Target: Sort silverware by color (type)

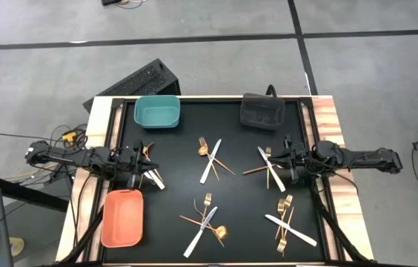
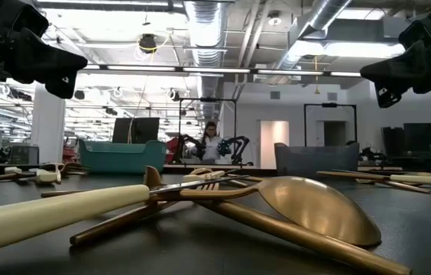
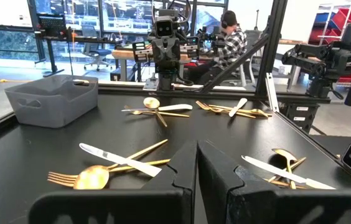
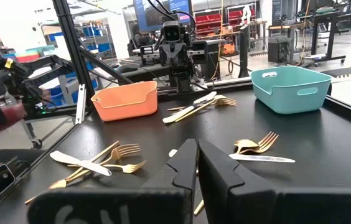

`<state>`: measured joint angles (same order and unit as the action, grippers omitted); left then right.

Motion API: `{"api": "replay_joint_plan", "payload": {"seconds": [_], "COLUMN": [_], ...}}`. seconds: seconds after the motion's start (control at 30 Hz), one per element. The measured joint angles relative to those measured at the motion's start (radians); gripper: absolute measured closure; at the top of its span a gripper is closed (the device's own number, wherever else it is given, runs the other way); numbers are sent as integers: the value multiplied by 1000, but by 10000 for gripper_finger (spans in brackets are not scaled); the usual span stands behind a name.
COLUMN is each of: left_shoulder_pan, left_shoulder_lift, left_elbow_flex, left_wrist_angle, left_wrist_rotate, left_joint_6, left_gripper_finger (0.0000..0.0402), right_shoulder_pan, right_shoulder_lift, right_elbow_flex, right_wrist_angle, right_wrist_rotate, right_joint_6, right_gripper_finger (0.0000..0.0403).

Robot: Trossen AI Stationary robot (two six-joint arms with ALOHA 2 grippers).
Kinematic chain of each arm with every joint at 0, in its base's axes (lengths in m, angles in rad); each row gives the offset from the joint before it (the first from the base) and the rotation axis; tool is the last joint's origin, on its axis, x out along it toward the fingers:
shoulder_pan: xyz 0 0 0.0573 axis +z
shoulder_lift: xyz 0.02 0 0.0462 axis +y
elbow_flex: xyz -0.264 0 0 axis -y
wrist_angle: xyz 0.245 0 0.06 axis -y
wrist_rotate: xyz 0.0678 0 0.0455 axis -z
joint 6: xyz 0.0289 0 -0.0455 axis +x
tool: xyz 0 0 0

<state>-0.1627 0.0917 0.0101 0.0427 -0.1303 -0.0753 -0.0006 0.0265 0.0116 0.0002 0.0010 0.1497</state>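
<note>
The silverware [image 1: 210,160] is spread in small crossed heaps across the black table [image 1: 179,189], one heap lying just beside the left claw [image 1: 136,165] and another just beside the right claw [image 1: 286,165], and both claws are seen pressed together, empty.

This is a robotics lab in an open industrial hall: exposed ducts [image 2: 204,19] and strip lights run overhead, other robot rigs [image 4: 177,46] stand at neighbouring tables, and a person [image 3: 231,38] sits working at a desk behind glass partitions.
</note>
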Motion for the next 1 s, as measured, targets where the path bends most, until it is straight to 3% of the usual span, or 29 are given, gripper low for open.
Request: {"api": "replay_joint_plan", "payload": {"seconds": [0.4, 0.63, 1.0], "left_shoulder_pan": [0, 0, 0], "left_shoulder_lift": [0, -2, -1], "left_elbow_flex": [0, 0, 0], "left_wrist_angle": [0, 41, 35], "left_wrist_rotate": [0, -77, -111], "left_joint_6": [1, 162, 142], "left_gripper_finger": [399, 399, 399], "right_shoulder_pan": [0, 0, -1], "right_shoulder_lift": [0, 0, 0], "right_elbow_flex": [0, 0, -2], "right_wrist_angle": [0, 0, 45], "right_wrist_rotate": [0, 0, 30], "right_joint_6": [0, 0, 24], "right_gripper_finger": [359, 359, 359]}}
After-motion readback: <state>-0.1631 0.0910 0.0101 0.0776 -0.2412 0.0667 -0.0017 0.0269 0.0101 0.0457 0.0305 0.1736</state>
